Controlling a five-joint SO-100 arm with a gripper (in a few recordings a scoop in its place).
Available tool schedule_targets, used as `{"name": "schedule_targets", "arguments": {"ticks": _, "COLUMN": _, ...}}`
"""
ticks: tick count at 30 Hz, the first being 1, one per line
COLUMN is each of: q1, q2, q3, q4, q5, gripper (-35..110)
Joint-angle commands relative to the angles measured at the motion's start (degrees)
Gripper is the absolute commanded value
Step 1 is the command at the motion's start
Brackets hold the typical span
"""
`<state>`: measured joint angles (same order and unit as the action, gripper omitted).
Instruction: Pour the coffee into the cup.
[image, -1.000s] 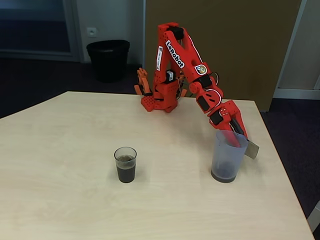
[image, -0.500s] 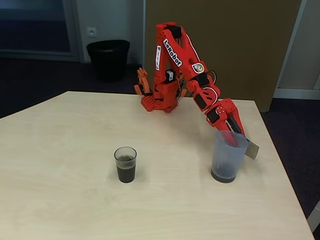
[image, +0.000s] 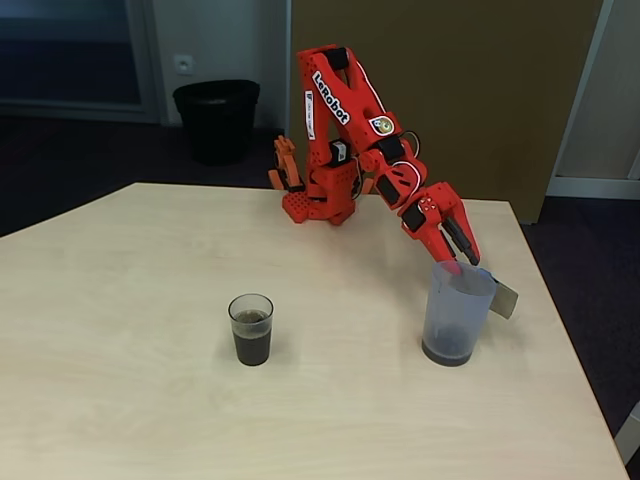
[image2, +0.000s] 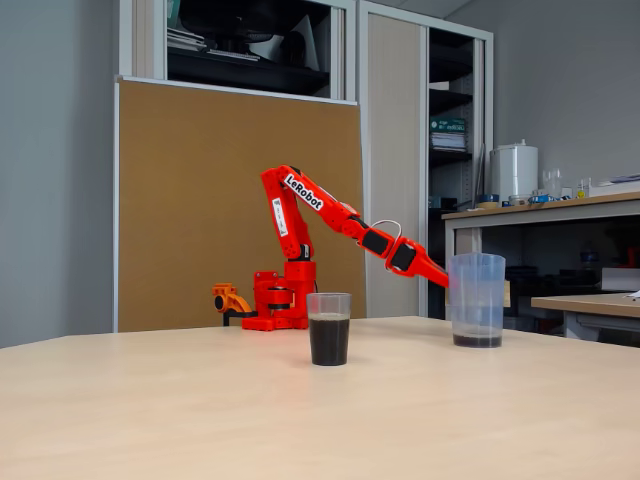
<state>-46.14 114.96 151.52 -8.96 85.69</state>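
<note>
Gripper (image: 462, 262) at jug (image: 456, 314) rim, handle side; finger tips at or just above rim, slightly spread: part open. Jug upright on table (image: 130, 400), thin dark residue at bottom; judged light, thin-walled, flexible, slippery. Best hold: cardboard tab (image: 503, 298) at handle, just beside tips. Cup (image: 251, 329) well apart from gripper, about half full of coffee (image: 252, 347); judged top-light, easily tipped.
</note>
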Motion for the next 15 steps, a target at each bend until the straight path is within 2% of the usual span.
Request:
{"name": "schedule_targets", "arguments": {"ticks": 1, "q1": -0.4, "q2": 6.5, "q3": 3.0, "q4": 0.3, "q5": 0.4, "gripper": 14}}
{"name": "schedule_targets", "arguments": {"ticks": 8, "q1": 0.0, "q2": 17.6, "q3": 9.6, "q4": 2.5, "q5": -1.4, "gripper": 14}}
{"name": "schedule_targets", "arguments": {"ticks": 15, "q1": 2.2, "q2": 30.9, "q3": 17.1, "q4": 5.1, "q5": -12.7, "gripper": 13}}
